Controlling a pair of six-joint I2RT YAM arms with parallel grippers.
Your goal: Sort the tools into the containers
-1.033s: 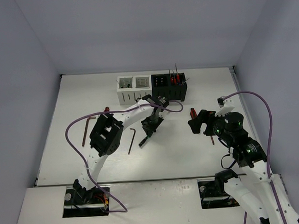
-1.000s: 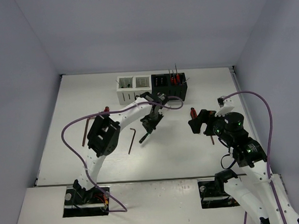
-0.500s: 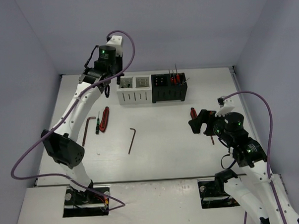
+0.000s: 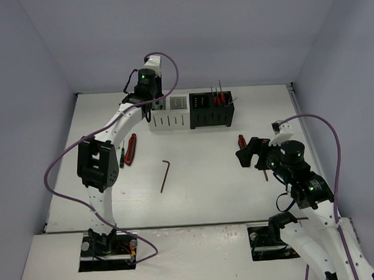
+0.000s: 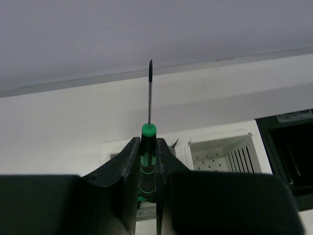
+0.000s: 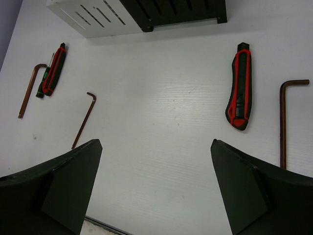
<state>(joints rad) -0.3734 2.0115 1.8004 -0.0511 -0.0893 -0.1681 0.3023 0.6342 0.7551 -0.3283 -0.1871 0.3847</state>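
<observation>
The white desk [image 4: 207,176] carries everything. The left arm [image 4: 115,129] reaches far back, its wrist over the left end of the white box [image 4: 170,120]. The left fingers [image 5: 133,156] are clenched on a green-handled screwdriver [image 5: 147,147], its handle pinched between them and its thin shaft sticking straight out ahead. In the wrist view the box's left compartment lies just behind the fingertips. The right arm [image 4: 307,190] is folded over the desk's right side, right fingers [image 6: 73,181] spread wide with nothing in them. Just right of the white box, the black box [image 4: 212,118] holds red-handled screwdrivers [image 4: 217,99] upright in its right compartment. Loose on the desk by the right arm lie a red-and-black tool [image 6: 239,85] and a hex key [image 6: 282,122] beside it. A dark hex key [image 4: 165,175] lies near the middle. At the left there are three more – another red-handled tool [image 4: 131,148], a small green screwdriver [image 4: 121,156] just beside it, and a coppery hex key [image 6: 29,90].
</observation>
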